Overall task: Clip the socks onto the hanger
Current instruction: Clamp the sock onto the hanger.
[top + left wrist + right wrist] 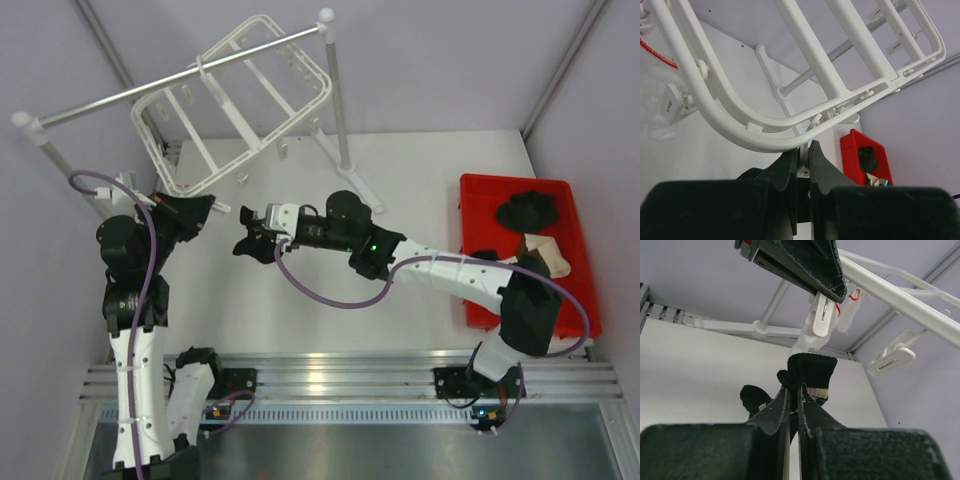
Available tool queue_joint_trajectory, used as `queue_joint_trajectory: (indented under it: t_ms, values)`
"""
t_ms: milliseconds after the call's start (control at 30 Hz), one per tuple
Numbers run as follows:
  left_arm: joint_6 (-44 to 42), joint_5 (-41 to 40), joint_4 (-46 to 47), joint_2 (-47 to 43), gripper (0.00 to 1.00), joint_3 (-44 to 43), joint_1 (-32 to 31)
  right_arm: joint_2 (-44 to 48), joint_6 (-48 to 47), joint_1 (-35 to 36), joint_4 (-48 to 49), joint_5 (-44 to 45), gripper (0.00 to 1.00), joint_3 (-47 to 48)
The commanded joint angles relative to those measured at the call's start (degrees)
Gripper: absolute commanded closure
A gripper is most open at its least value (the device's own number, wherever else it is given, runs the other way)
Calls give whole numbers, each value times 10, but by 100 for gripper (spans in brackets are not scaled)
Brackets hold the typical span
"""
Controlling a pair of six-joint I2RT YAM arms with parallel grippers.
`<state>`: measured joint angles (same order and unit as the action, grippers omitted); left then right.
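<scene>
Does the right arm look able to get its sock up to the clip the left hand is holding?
Probably yes: the right hand holds the sock just below the clip pinched by the left hand, with nothing between them. Whether the clip is open is unclear.

Big white plastic rectangular drying hanger point(230, 112) w/ crossbars, hung tilted at far left, near edge dipping low. Small black fabric sock point(807, 371), pale stripe, bunched up, lifted off table right under dangling white clip point(821, 315). More black socks point(530, 210) heaped in red bin point(466, 215), right side.
</scene>
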<state>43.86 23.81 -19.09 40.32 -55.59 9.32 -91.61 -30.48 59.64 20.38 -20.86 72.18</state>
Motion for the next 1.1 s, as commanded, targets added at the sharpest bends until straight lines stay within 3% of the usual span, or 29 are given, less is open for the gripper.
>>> queue_joint_trajectory:
  t_ms: [0,1067]
  values:
    - [4,39,12,-9,100,9,-1,-18,16,11,37,6,100,48]
    - [9,48,14,-16,100,23,-1,-57,16,19,17,-13,100,100]
